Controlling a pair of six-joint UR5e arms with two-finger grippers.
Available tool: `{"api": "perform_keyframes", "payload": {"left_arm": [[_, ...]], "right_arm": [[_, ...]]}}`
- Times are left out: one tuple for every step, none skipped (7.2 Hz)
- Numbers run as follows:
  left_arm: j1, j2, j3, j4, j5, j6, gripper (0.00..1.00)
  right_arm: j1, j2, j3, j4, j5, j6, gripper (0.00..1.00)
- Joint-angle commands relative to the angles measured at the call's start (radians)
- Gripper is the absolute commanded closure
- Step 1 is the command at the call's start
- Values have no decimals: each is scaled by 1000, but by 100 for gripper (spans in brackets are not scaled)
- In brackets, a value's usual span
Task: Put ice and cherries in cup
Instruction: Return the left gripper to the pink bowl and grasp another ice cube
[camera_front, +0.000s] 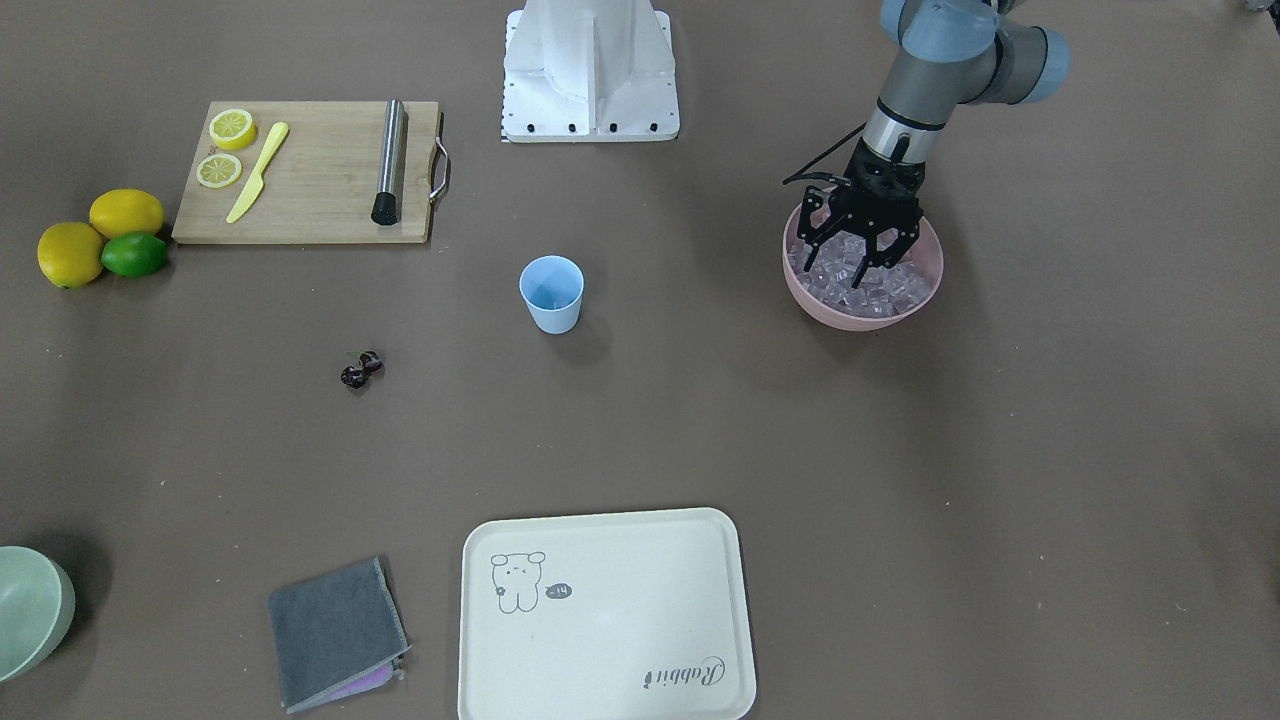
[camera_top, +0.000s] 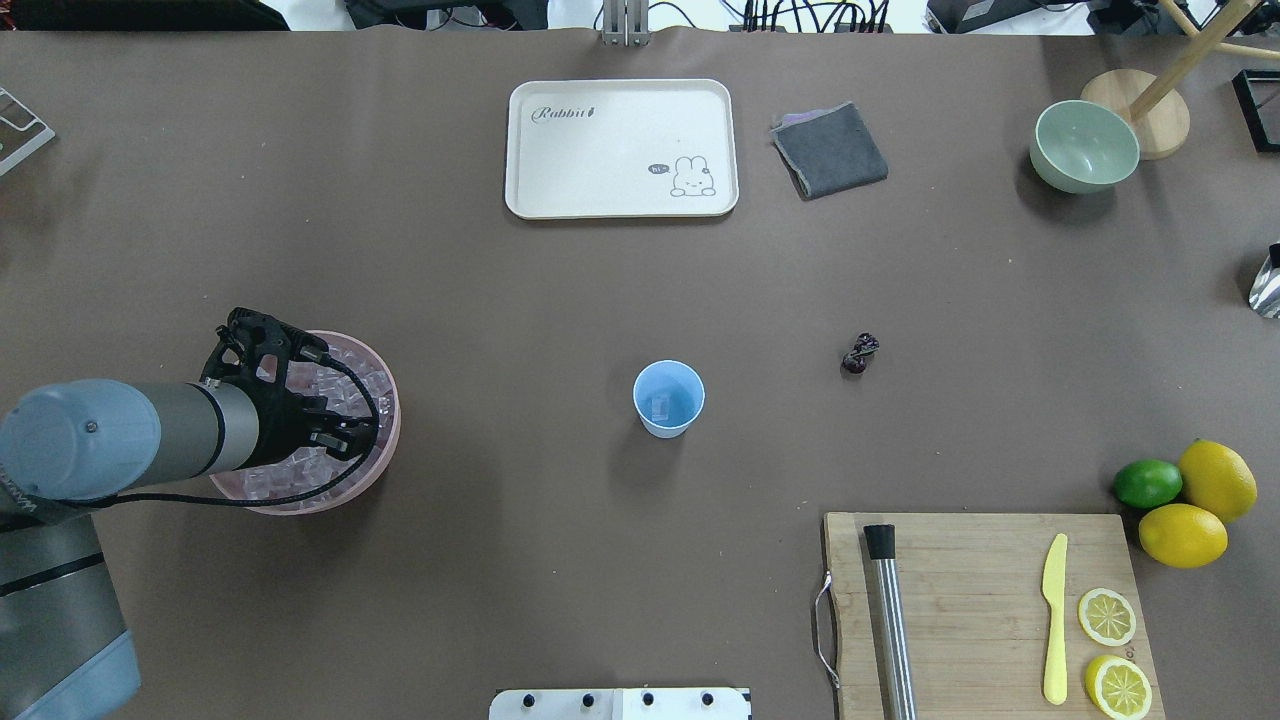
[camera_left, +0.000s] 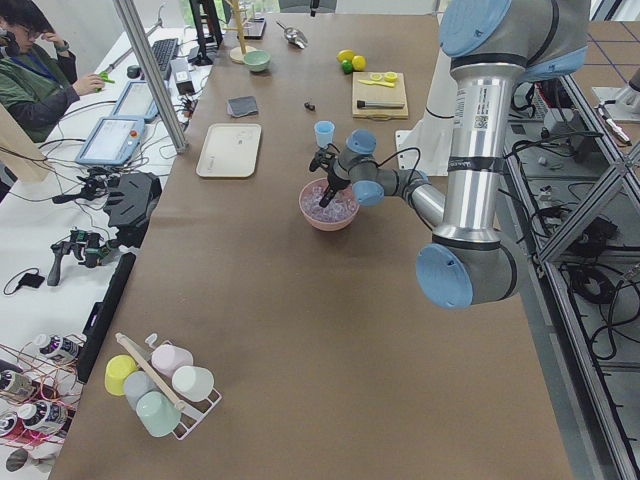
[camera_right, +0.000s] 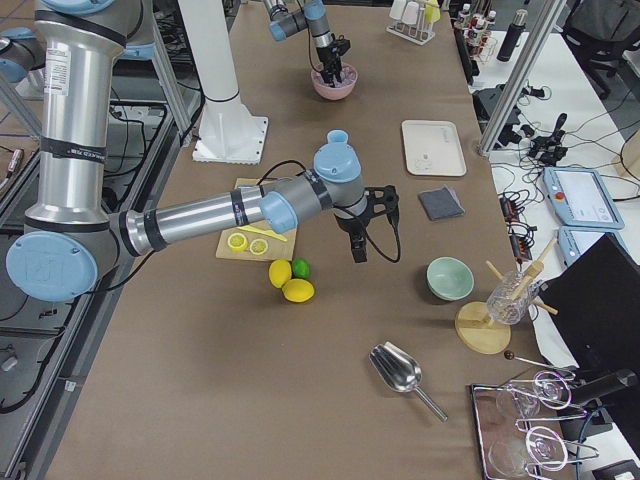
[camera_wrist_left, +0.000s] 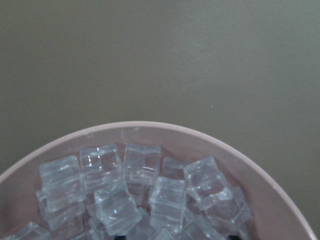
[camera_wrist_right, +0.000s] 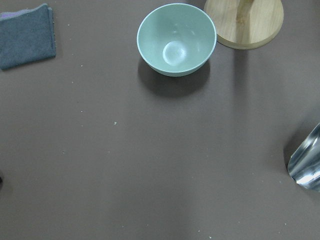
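Observation:
The light blue cup (camera_front: 551, 293) stands upright mid-table, and the overhead view shows it (camera_top: 668, 398) with one clear cube inside. The dark cherries (camera_front: 361, 369) lie on the table apart from it, also seen from overhead (camera_top: 859, 354). The ice (camera_wrist_left: 150, 185) fills a pink bowl (camera_front: 840, 312). My left gripper (camera_front: 845, 270) is open, its fingers spread and dipped among the cubes in that bowl (camera_top: 385, 450). My right gripper (camera_right: 358, 235) hangs above the table near the lemons, shown only in the exterior right view, and it is open.
A wooden cutting board (camera_front: 310, 190) carries lemon slices, a yellow knife and a metal muddler. Two lemons and a lime (camera_front: 133, 254) lie beside it. A cream tray (camera_front: 600, 620), a grey cloth (camera_front: 335, 630), a pale green bowl (camera_wrist_right: 176, 37) and a metal scoop (camera_wrist_right: 305, 162) are also on the table.

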Motion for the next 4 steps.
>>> {"api": "perform_keyframes", "payload": {"left_arm": [[0,0,-3,0,-2,0,57],[0,0,-3,-2,-2,0,67],[0,1,-5,-2,-2,0,74],[0,1,-6,-2,-2,0,82]], "right_arm": [[0,0,0,1,0,-2,0],[0,0,0,1,0,0,0],[0,0,0,1,0,0,0],[0,0,0,1,0,-2,0]]}}
